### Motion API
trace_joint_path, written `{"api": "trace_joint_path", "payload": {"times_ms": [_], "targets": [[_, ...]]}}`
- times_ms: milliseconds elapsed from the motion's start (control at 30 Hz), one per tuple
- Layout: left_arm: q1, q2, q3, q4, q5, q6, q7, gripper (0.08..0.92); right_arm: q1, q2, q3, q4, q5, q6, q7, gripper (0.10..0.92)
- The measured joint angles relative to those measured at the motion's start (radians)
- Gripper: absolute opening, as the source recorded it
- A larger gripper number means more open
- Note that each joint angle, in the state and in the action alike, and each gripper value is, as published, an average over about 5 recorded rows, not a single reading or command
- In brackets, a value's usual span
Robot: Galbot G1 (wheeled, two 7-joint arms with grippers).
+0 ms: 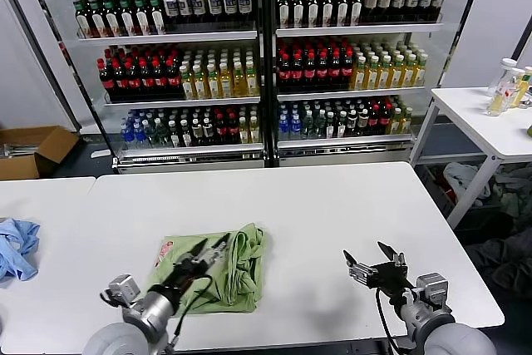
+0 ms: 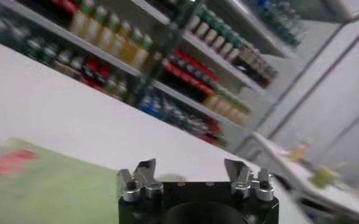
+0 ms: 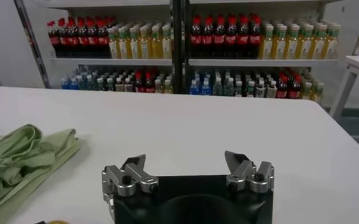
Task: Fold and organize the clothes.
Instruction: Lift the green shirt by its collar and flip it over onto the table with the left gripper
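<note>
polo shirt (image 1: 218, 276), light green, lies folded into a rough bundle on the white table's (image 1: 316, 205) near left part, its long axis running left to right. left gripper (image 1: 208, 253) hovers right above it, jaws wide, holding nothing. right gripper (image 1: 371, 258) waits well apart, also wide. cardboard box (image 1: 33, 150) on the floor has something in it.

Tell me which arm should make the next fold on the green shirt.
Left, probably. The left hand hangs open right over the folded green shirt; the right hand is open over bare table, well off it.
</note>
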Motion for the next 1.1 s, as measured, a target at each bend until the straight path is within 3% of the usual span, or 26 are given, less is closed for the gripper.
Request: {"api": "trace_joint_path", "payload": {"times_ms": [167, 867, 967, 1100], "targets": [[0.037, 0.014, -0.07, 0.052, 0.086, -0.017, -0.018, 0.816, 0.003, 0.004, -0.003, -0.002, -0.003, 0.001, 0.0, 0.823], [0.041, 0.011, -0.134, 0.2, 0.086, 0.037, 0.019, 0.823, -0.028, 0.005, 0.026, 0.022, -0.009, 0.003, -0.001, 0.823], [0.033, 0.007, -0.14, 0.208, 0.043, 0.05, 0.032, 0.791, -0.032, 0.005, 0.03, 0.025, -0.009, 0.003, 0.0, 0.823], [0.028, 0.0, -0.148, 0.216, -0.016, 0.061, 0.047, 0.687, -0.037, 0.008, 0.031, 0.028, -0.011, 0.003, 0.0, 0.823]]}}
